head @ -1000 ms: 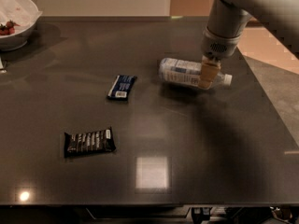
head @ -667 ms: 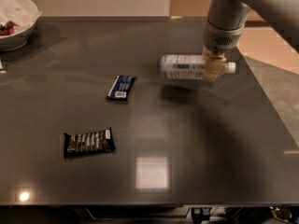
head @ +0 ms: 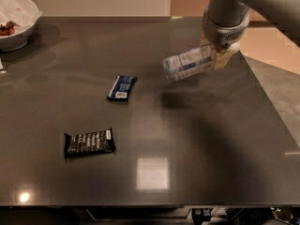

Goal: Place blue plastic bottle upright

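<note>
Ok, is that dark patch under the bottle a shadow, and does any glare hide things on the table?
Camera view: yes, the dark patch is the shadow of the blue plastic bottle, which the gripper holds tilted above the table. Same view: a square glare patch near the front edge and a small bright spot front left cover neither the blue wrapper nor the black wrapper.
</note>
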Controlling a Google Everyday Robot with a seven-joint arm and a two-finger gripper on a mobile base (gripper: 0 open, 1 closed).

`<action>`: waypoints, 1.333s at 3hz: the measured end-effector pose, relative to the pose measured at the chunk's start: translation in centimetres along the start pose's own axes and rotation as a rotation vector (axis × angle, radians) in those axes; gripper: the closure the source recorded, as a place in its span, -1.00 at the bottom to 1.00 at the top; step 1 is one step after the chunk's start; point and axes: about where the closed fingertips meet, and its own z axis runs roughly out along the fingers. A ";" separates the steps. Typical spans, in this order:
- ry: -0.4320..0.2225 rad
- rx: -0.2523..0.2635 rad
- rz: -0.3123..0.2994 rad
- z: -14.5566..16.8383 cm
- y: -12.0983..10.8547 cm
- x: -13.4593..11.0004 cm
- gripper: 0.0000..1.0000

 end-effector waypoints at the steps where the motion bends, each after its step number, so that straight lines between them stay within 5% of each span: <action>1: 0.187 0.261 -0.369 -3.5 0.6 0.2 1.00; 2: 0.279 0.359 -0.502 -3.1 0.9 -0.4 1.00; 4: 0.270 0.397 -0.507 -3.3 0.1 -0.9 1.00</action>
